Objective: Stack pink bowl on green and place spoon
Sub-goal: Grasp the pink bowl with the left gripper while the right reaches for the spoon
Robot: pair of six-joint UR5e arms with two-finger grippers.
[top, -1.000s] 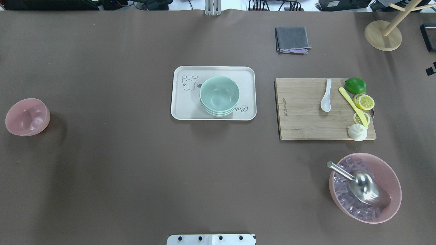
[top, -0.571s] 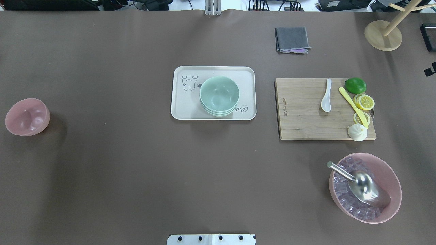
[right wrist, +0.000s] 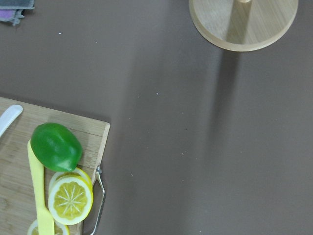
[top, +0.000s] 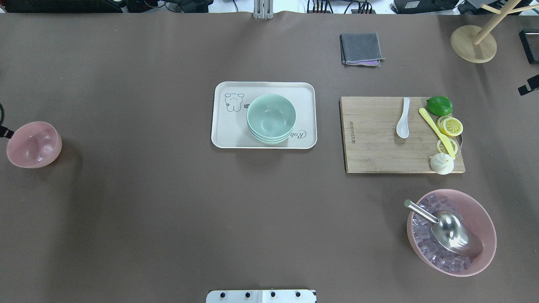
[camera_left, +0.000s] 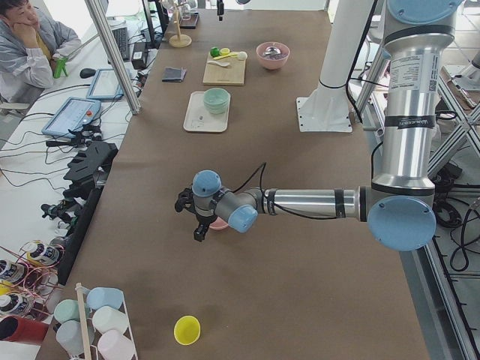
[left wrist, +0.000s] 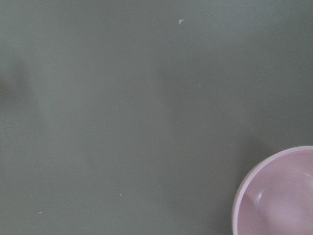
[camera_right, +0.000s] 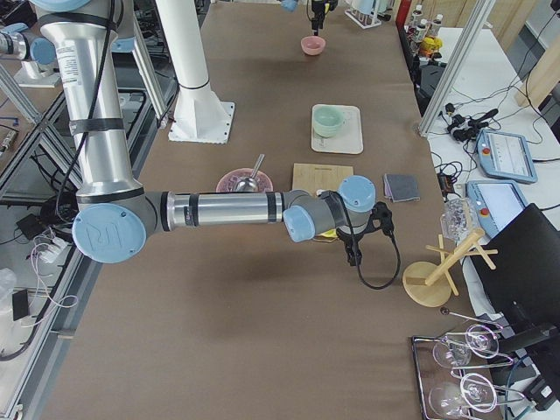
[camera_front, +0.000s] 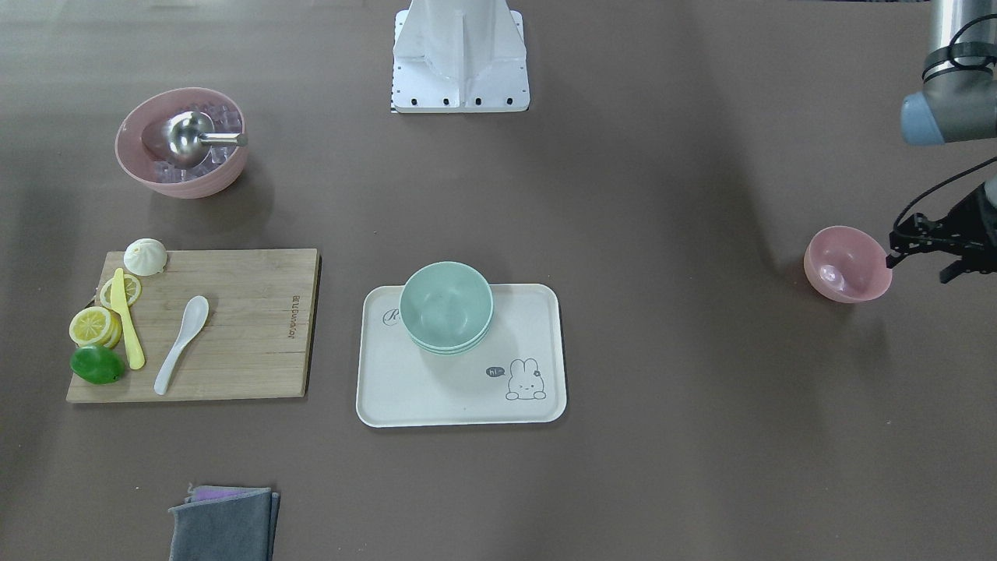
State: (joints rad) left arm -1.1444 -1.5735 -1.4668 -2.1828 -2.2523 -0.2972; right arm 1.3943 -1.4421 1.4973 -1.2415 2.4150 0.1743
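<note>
The small pink bowl [top: 33, 144] sits upright at the table's far left, also in the front view [camera_front: 847, 263] and the left wrist view [left wrist: 279, 196]. My left gripper [camera_front: 923, 261] hovers just beside its outer rim, fingers spread, open and empty. A stack of green bowls [top: 271, 118] stands on the white tray [top: 227, 130]. The white spoon [top: 403, 118] lies on the wooden cutting board [top: 370, 143]. My right gripper [top: 529, 86] shows only as a black sliver at the right edge, beyond the board; it is open.
On the board lie a lime [top: 439, 105], lemon slices [top: 450, 126], a yellow knife [top: 436, 131] and a white bun [top: 441, 163]. A large pink bowl [top: 484, 219] with ice and a metal scoop stands front right. A grey cloth [top: 361, 49] and wooden stand [top: 473, 43] are at the back.
My left gripper's tip has come into the overhead view at the left edge, next to the pink bowl. The right gripper's sliver has shifted slightly in from the right edge. Nothing on the table moved.
</note>
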